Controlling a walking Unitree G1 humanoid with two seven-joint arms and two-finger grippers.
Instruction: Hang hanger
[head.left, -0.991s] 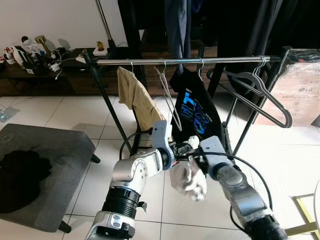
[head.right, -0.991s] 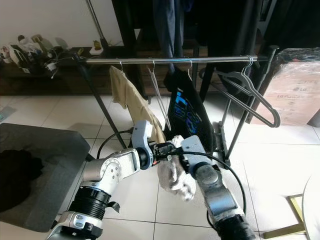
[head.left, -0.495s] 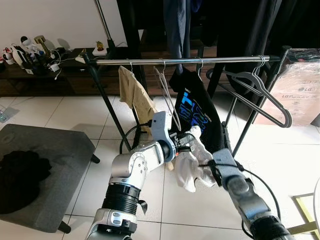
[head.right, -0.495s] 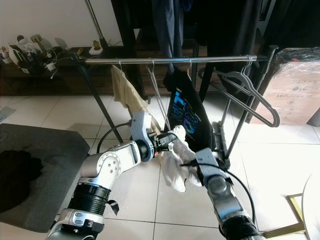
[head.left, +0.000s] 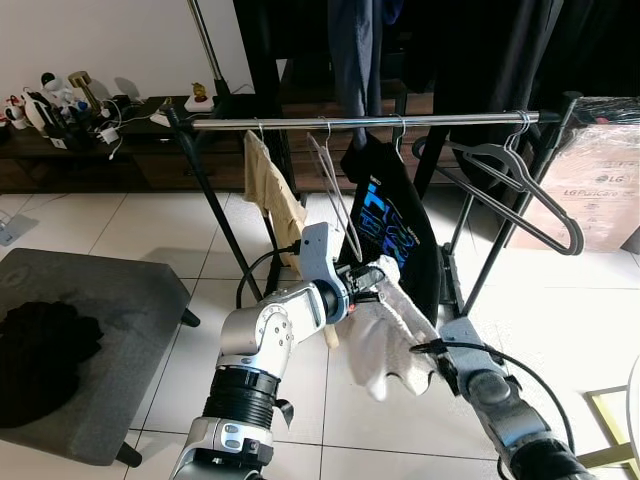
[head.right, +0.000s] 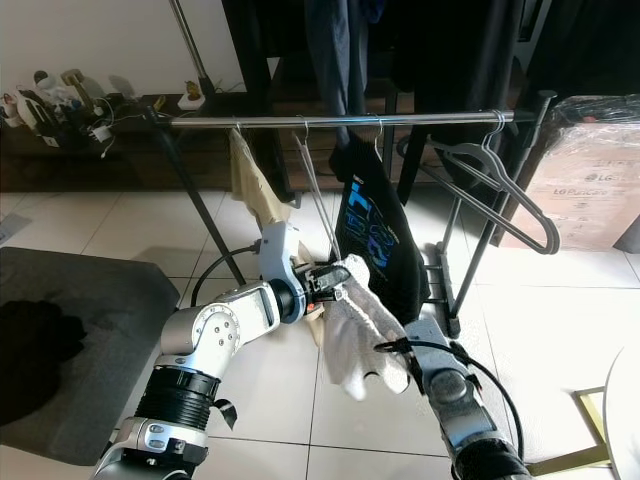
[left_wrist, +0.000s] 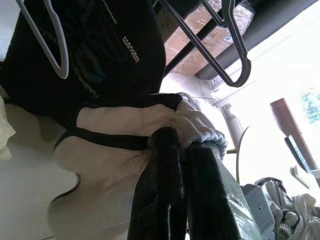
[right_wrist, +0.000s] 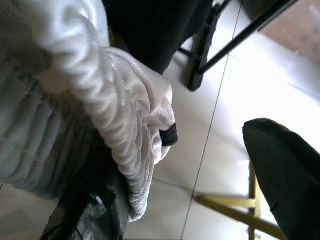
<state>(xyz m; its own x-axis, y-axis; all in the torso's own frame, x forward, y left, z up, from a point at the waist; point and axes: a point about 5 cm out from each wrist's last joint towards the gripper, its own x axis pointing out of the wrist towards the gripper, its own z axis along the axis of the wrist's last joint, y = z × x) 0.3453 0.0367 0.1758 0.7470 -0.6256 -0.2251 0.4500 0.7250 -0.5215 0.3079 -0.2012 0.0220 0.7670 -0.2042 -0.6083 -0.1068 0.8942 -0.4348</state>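
Grey upholstered stool (head.left: 90, 330) with dark cloth (head.left: 40, 350) lay well left of the pincers. Cardboard box (head.left: 600, 180) stood far right; small figurines (head.left: 50, 95) sat on a dark sideboard (head.left: 80, 150) beyond.

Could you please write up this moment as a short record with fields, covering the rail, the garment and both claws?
rail: clothes rail, horizontal, across the tiled floor
on rail: beige garment, empty white hanger, black printed shirt, dark hanger
held item: white garment, hanging from the left claw
left claw: shut on the garment's upper end
right claw: at the garment's lower edge, fingers apart in its wrist view
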